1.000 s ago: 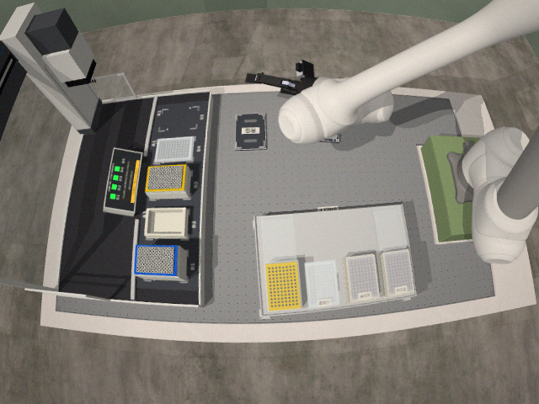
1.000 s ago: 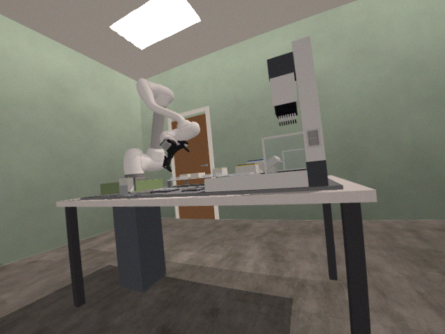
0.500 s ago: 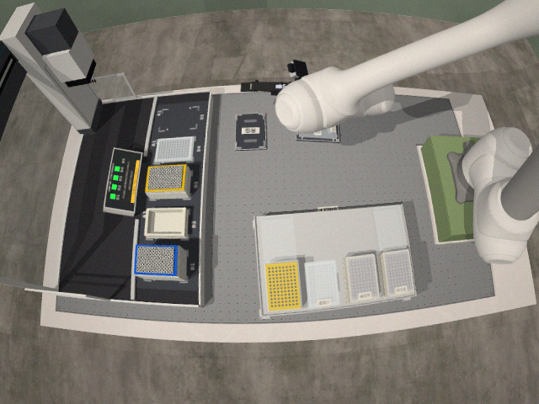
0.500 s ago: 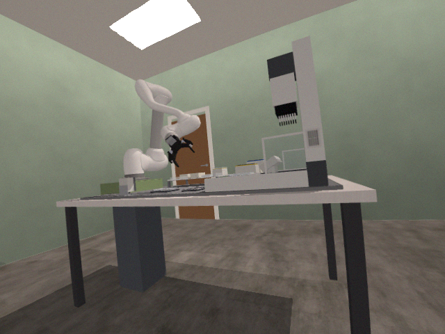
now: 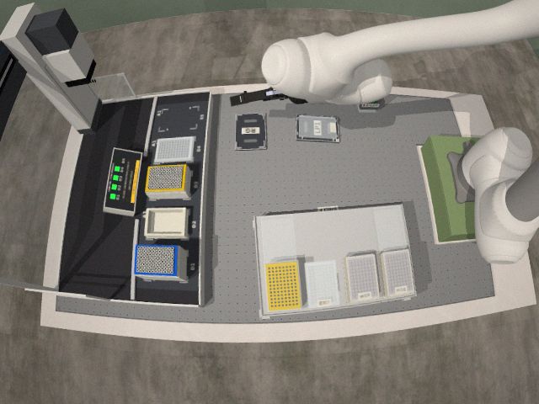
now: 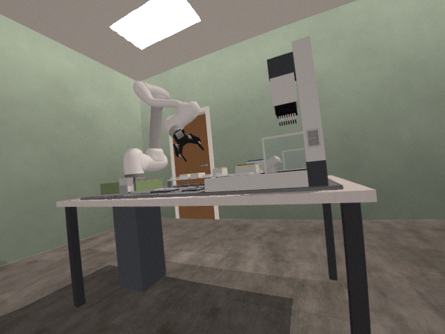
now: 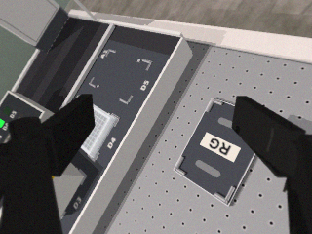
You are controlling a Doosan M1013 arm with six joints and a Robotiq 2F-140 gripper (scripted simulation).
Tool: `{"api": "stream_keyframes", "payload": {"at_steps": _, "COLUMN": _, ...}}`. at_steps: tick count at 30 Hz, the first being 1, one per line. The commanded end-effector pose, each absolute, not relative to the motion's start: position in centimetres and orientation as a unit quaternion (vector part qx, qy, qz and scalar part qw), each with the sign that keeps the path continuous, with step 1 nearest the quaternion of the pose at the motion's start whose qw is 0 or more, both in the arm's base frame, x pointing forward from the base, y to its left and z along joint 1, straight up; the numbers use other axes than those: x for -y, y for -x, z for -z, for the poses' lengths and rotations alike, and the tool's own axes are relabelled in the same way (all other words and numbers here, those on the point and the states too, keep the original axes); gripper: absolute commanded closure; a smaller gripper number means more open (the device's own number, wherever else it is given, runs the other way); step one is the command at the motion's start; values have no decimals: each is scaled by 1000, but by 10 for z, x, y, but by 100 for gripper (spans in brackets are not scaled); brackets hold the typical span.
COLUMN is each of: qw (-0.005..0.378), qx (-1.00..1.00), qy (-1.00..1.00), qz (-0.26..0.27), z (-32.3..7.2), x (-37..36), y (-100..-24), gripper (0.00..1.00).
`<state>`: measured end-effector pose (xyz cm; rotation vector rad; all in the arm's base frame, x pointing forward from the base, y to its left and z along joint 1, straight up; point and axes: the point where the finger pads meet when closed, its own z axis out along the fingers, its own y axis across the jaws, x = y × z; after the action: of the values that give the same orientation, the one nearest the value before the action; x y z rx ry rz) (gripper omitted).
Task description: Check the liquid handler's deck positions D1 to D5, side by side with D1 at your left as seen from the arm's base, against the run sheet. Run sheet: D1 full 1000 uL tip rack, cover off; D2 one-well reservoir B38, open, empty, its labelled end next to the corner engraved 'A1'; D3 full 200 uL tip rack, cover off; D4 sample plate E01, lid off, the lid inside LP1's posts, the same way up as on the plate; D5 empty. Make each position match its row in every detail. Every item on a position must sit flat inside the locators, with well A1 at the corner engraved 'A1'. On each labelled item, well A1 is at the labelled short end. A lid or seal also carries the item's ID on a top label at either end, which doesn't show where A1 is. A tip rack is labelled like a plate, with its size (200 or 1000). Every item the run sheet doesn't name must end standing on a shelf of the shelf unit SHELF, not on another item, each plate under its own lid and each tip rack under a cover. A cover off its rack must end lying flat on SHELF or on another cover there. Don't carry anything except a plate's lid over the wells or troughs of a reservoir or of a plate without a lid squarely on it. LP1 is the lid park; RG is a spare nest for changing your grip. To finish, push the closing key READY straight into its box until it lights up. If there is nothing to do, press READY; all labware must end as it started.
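Top view: D1–D4 filled at left, sample plate [image 5: 174,149] uncovered, lid [image 5: 317,128] parked upper centre; READY seemingly left. Exterior view: pincer [image 6: 191,146] spread, carrying nothing, high above surface [image 6: 215,198]. Wrist view: D5 [image 7: 122,78] bare, upper left.

White arm [image 5: 418,34] of smooth tubular links joined by bulbous rounded joints, its lower link [image 6: 155,125] at centre left of the exterior view rising from a white rounded base joint [image 6: 138,161], ending in a matte black gripper [image 6: 189,146] with angular, blocky fingers.
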<state>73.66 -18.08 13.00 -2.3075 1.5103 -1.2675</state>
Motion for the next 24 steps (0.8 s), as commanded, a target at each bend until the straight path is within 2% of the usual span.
{"api": "stream_keyframes", "payload": {"at_steps": 1, "qw": 39, "qx": -483, "qy": 782, "qz": 391, "z": -137, "x": 168, "y": -743, "gripper": 21}}
{"api": "stream_keyframes", "payload": {"at_steps": 24, "qw": 28, "qx": -344, "qy": 895, "qz": 283, "z": -177, "x": 79, "y": -784, "gripper": 21}}
